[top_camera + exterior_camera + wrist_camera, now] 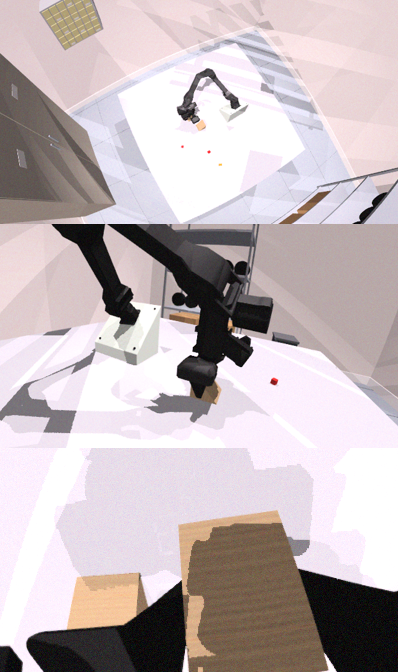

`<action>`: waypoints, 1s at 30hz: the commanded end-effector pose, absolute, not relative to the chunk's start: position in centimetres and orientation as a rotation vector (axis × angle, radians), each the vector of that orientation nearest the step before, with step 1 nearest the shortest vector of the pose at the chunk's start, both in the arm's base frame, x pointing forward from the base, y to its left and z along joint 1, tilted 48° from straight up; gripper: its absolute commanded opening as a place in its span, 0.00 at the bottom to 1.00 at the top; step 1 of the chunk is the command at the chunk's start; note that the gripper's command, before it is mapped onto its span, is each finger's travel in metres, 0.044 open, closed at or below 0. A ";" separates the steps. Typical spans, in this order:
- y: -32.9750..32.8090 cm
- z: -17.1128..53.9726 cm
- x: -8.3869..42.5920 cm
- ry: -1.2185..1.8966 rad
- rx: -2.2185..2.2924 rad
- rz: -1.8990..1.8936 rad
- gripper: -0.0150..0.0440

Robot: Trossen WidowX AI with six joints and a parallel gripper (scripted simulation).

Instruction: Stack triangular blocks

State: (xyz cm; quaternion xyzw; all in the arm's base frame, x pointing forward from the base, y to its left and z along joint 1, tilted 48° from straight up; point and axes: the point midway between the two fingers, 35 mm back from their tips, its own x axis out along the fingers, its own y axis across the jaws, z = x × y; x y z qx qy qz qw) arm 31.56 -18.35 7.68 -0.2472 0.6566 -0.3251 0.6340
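Observation:
The gripper point(190, 118) point(203, 392) point(241, 579) is shut on a tan wooden triangular block point(214, 393) point(250, 598). The held block hangs slightly above the table, its broad face partly in shadow in the wrist view. The other triangular block point(201, 125) point(105, 603) stands on the table beside one finger, at the left in the wrist view; that finger hides its lower part there. The blocks are apart in the wrist view. In the exterior view the other block is hidden behind the gripper, and the near finger covers part of the held one.
Two small red cubes point(182, 146) point(209, 152) and a small orange piece point(220, 164) lie on the white table point(161, 162). One red cube point(274, 381) also shows in the exterior view. The arm's pale wedge base point(226, 115) point(149, 336) stands on the table.

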 end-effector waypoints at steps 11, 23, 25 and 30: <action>-18.4 7.6 31.5 1.438 -0.460 -0.840 0.25; -18.4 7.6 31.5 1.267 -0.208 -1.053 0.25; -18.4 7.6 31.5 1.232 -0.160 -1.091 0.25; -18.4 7.6 31.5 1.150 -0.053 -1.172 0.25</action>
